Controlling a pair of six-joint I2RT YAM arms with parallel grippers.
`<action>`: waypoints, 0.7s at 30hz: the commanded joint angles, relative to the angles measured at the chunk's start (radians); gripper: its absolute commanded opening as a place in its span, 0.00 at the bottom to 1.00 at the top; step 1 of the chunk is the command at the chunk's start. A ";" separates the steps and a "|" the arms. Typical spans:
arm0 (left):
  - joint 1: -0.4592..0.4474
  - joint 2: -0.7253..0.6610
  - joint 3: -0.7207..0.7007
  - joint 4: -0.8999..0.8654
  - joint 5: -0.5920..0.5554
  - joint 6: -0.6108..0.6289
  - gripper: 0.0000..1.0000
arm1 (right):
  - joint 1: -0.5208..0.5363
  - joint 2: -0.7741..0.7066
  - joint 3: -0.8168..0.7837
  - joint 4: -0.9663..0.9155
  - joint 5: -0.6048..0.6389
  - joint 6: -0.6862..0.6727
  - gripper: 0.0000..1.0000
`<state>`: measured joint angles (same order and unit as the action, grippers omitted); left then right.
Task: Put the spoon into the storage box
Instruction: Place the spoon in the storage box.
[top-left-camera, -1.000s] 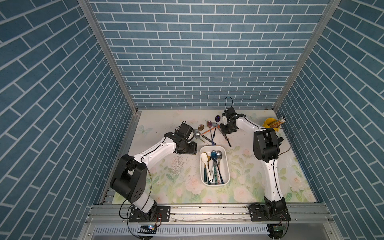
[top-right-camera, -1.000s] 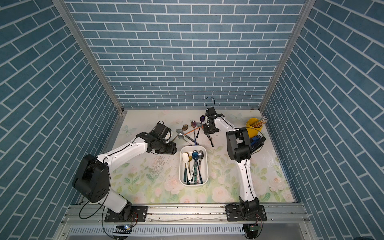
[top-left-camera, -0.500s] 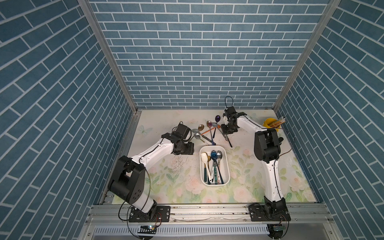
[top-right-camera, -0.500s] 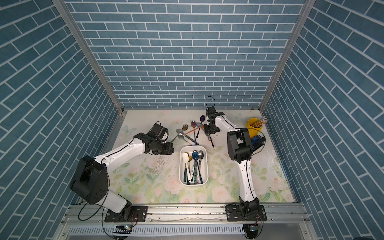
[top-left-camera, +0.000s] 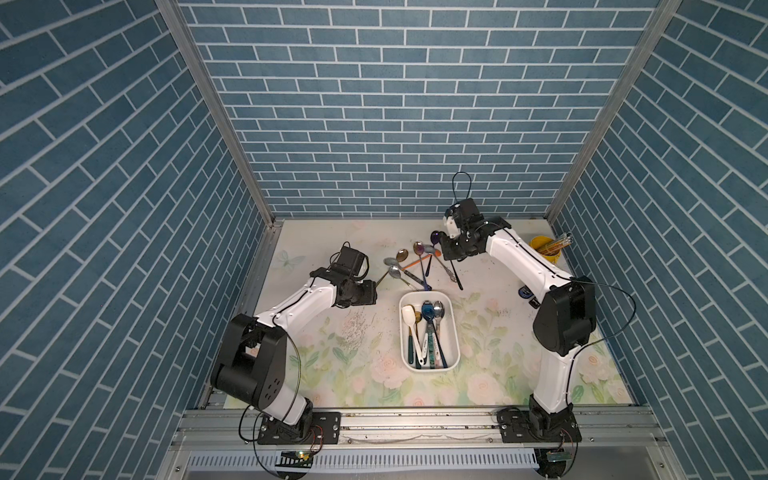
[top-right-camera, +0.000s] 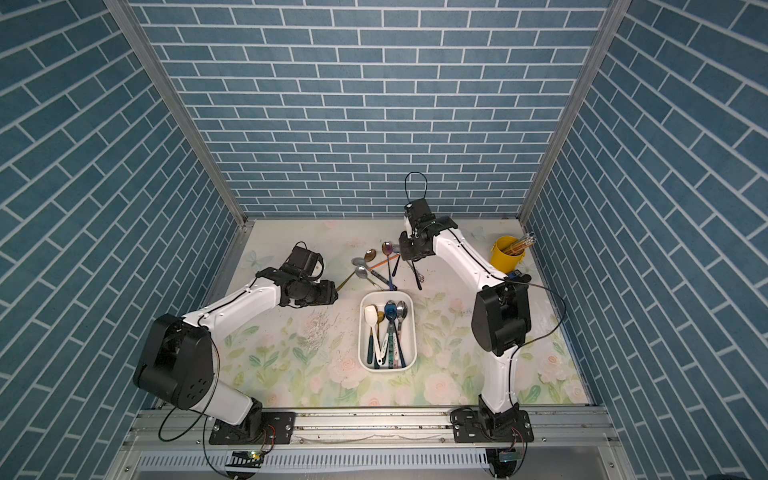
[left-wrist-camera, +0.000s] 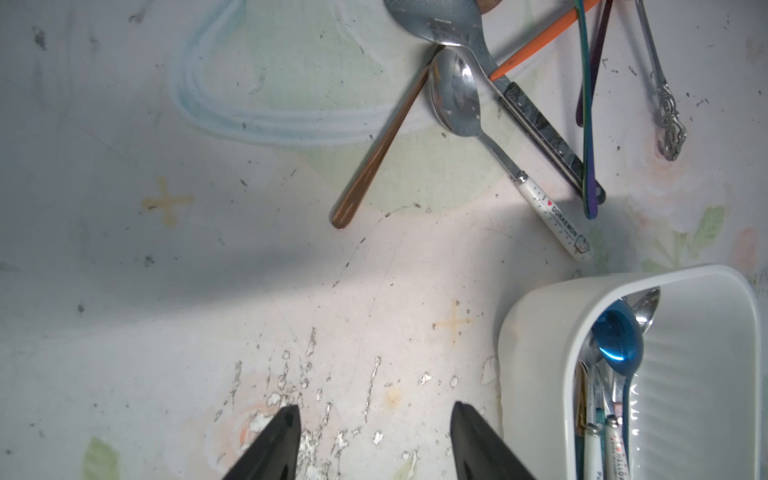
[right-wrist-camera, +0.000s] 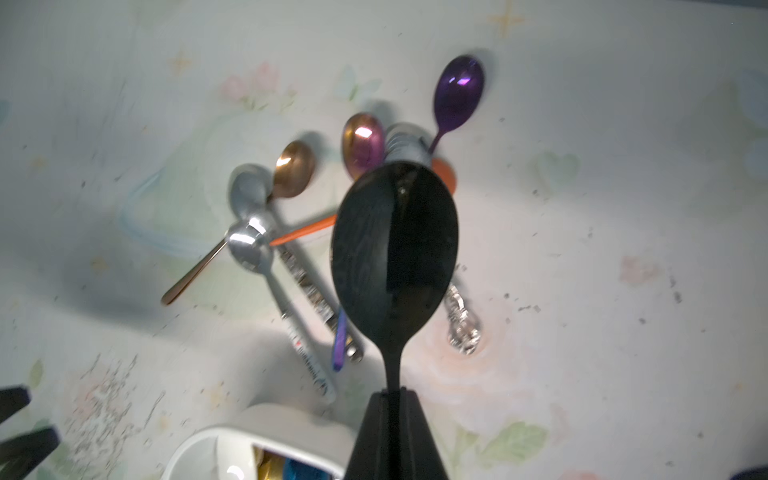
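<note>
My right gripper is shut on the neck of a black spoon, whose bowl hangs above the pile of loose spoons. In both top views its thin handle sticks out from the right gripper toward the storage box. The white storage box lies mid-table with several spoons inside; its wall also shows in the wrist views. My left gripper hovers open and empty over the mat, left of the box.
Loose spoons lie fanned out behind the box, among them a white-handled one and a copper one. A yellow cup with pencils stands at the back right. Blue brick walls close in three sides.
The right arm's elbow has swung right and toward the front while its gripper keeps the black spoon over the pile. The left gripper has drawn back slightly to the left.
</note>
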<state>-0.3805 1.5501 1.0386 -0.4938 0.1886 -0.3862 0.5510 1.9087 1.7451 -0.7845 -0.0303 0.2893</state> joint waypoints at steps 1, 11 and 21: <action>0.009 -0.008 -0.020 0.030 0.018 0.007 0.63 | 0.085 -0.080 -0.125 -0.010 0.011 0.128 0.00; 0.010 -0.023 -0.042 0.035 0.036 0.042 0.63 | 0.287 -0.248 -0.447 0.085 0.033 0.375 0.00; 0.010 -0.042 -0.068 0.047 0.040 0.047 0.63 | 0.313 -0.227 -0.575 0.148 0.050 0.400 0.00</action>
<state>-0.3771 1.5257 0.9848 -0.4500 0.2268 -0.3542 0.8616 1.6676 1.1625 -0.6659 -0.0116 0.6609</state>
